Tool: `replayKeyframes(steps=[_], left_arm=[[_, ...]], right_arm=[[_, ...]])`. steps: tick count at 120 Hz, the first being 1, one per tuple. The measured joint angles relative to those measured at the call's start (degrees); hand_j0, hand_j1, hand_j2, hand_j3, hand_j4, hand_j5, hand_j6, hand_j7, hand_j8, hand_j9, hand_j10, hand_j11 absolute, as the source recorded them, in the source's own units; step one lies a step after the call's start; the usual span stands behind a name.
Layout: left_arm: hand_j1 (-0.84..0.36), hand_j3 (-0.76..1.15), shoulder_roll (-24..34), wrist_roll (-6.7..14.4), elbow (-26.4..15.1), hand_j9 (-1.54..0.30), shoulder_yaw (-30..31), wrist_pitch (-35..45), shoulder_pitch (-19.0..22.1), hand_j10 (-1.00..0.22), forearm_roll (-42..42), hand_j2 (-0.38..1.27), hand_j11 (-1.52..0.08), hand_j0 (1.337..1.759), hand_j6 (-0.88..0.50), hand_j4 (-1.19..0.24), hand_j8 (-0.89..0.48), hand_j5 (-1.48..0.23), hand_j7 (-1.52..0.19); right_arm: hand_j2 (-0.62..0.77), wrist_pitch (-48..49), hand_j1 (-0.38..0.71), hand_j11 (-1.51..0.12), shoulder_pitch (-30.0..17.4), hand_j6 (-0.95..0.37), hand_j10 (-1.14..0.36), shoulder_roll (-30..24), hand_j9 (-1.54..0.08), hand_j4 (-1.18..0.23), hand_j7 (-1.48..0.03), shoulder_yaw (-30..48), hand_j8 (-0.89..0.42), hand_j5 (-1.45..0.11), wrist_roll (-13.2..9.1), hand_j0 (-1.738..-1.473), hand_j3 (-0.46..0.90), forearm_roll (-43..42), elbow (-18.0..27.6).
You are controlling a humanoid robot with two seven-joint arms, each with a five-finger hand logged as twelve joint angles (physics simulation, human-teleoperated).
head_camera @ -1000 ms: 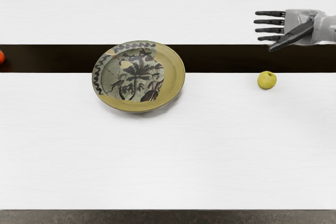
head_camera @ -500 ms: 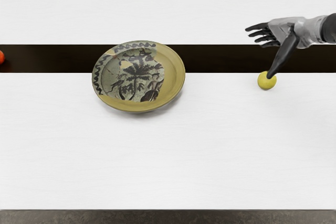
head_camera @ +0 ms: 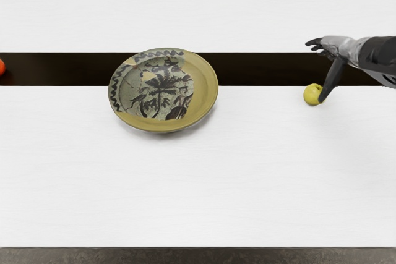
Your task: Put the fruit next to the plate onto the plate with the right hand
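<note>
Round yellow-green fruit (head_camera: 312, 94), no evident long axis, sits on the tabletop (head_camera: 247, 171); the right robot hand (head_camera: 337, 48) is open, thumb touching it.

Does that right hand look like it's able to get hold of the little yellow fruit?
Probably yes. The right hand hangs just behind the yellow fruit, one of its fingers down at the fruit's right side; nothing stands between them, and the plate lies well off to the left.
</note>
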Motion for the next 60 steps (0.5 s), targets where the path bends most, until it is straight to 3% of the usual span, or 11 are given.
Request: replayKeyframes(steps=[35, 60], left_arm=[[0.07, 0.00, 0.00, 0.02, 0.00, -0.30, -0.03, 0.00, 0.00, -0.23, 0.00, 0.05, -0.30, 1.658, -0.23, -0.23, -0.23, -0.30, -0.30], [0.07, 0.00, 0.00, 0.03, 0.00, -0.30, -0.01, 0.00, 0.00, -0.23, 0.00, 0.05, -0.30, 1.658, -0.23, -0.23, -0.23, -0.30, -0.30]], right_arm=[[-0.01, -6.22, -0.25, -0.10, 0.42, -0.09, -0.08, 3.24, -0.10, -0.08, -0.10, -5.07, -0.09, -0.11, -1.62, -1.658, 0.00, -4.43, 0.70], [-0.03, -8.49, -0.17, -0.20, 0.00, -0.16, -0.16, 4.03, -0.20, -0.16, -0.20, -6.82, -0.16, -0.20, -1.71, -1.658, 0.00, -7.24, 0.75]])
